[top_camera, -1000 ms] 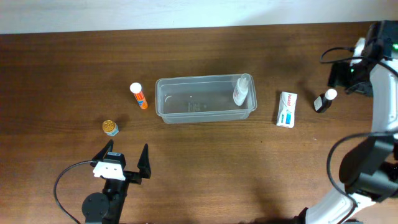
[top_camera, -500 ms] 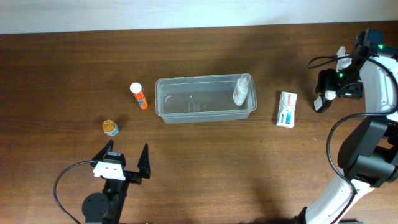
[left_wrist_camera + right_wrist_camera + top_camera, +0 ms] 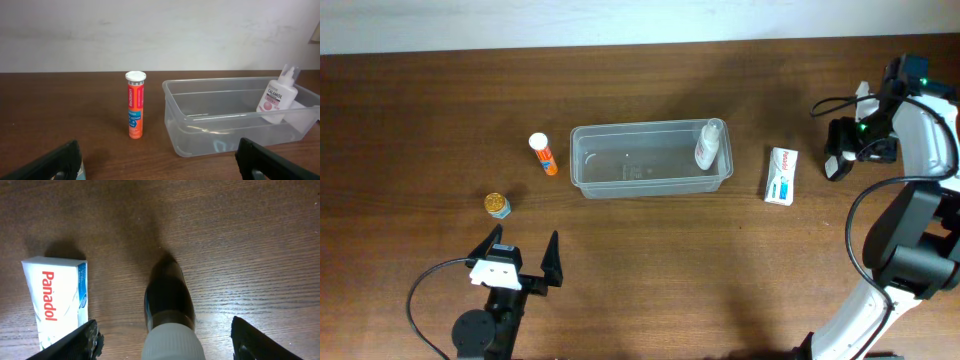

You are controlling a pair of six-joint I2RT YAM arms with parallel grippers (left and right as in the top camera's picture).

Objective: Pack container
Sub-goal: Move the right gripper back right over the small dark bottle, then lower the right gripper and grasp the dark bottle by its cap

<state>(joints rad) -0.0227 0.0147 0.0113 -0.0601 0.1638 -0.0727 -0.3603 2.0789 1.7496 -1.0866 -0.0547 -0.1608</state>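
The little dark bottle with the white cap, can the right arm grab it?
Probably yes. The right tool hangs open right over the dark bottle, a finger on each side, and the Panadol box lies apart from it.

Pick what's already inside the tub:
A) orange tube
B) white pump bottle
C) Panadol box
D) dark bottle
B: the white pump bottle sits inside the tub at its right end, while the orange tube, Panadol box and dark bottle are on the table outside it.
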